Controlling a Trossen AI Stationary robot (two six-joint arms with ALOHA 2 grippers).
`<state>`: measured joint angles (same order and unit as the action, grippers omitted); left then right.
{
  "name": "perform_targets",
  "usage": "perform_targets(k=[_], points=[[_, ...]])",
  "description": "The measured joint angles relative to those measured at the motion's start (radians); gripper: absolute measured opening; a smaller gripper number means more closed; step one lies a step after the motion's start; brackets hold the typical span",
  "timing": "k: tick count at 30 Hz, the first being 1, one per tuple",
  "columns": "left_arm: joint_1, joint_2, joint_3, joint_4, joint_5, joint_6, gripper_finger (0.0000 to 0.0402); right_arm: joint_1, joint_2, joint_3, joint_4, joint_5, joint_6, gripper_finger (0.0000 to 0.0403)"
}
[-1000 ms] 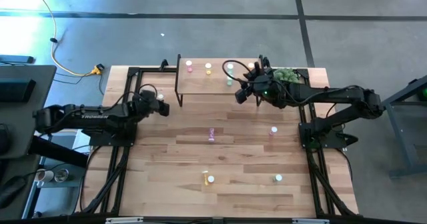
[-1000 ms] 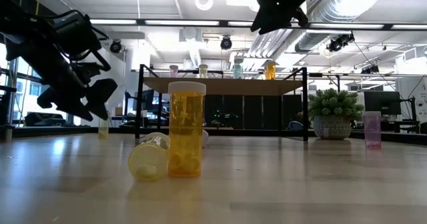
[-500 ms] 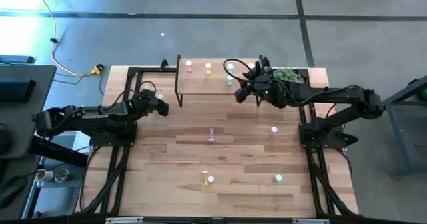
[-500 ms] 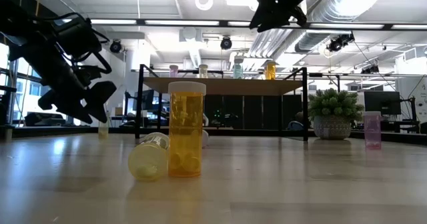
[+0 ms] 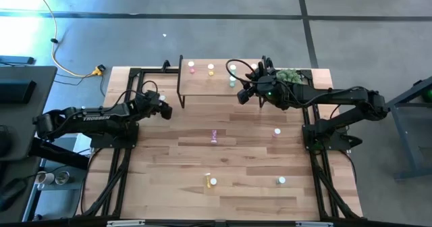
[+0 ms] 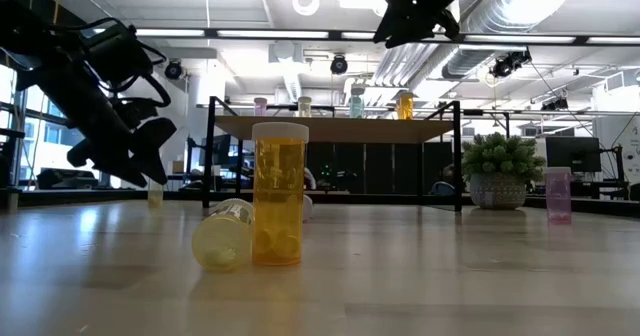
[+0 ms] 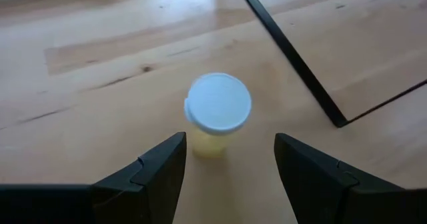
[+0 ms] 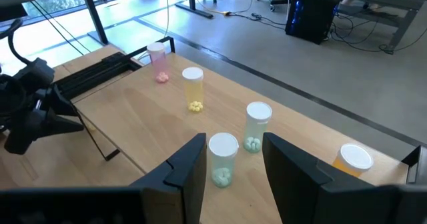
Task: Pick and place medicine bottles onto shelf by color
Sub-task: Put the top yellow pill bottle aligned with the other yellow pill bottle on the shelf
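A small yellow bottle with a white cap stands upright on the table near its left far corner, also seen as the yellow bottle in the low view. My left gripper hovers open just short of it, slanting down, one finger to each side. It touches nothing. The shelf at the far edge carries pink, yellow, two green and orange bottles, all upright. My right gripper hangs open well above the shelf's near edge, holding nothing.
Loose bottles on the table: a pink one lying at the centre, a pink one standing, an orange one standing beside a lying yellow one, and a green one. A potted plant stands at the shelf's right end.
My left gripper has sunk slightly, shifted a little to the right and rolled a little at the wrist, staying open near the yellow bottle. My right gripper and the bottles have kept still.
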<state>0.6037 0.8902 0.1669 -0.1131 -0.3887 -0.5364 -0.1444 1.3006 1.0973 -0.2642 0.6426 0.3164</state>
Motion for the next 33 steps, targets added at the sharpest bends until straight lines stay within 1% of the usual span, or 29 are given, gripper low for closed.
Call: perform_targets(k=[7,10,16,19,24,29,33], points=[[0.0,0.014,0.001,0.01,-0.031,-0.006,0.0216,0.0,0.0,0.0,0.0,0.0,-0.001,0.0138],[0.0,0.056,0.001,0.023,-0.064,-0.007,0.0216,0.0,0.0,0.0,0.0,0.0,0.0,0.0138],[0.0,0.178,0.001,0.129,-0.06,-0.009,0.0216,0.0,0.0,0.0,0.0,0.0,-0.002,0.0138],[0.0,0.224,0.002,0.145,-0.068,-0.01,0.0216,0.0,0.0,0.0,0.0,0.0,-0.002,0.0138],[0.0,0.283,0.002,0.172,-0.106,-0.033,0.0216,0.0,0.0,0.0,0.0,0.0,-0.003,0.0138],[0.0,0.332,0.002,0.261,-0.088,-0.006,0.0216,0.0,0.0,0.0,0.0,0.0,-0.003,0.0138],[-0.001,0.363,0.003,0.28,-0.095,-0.005,0.0214,0.0,0.0,0.0,0.0,-0.006,-0.003,0.0138]])
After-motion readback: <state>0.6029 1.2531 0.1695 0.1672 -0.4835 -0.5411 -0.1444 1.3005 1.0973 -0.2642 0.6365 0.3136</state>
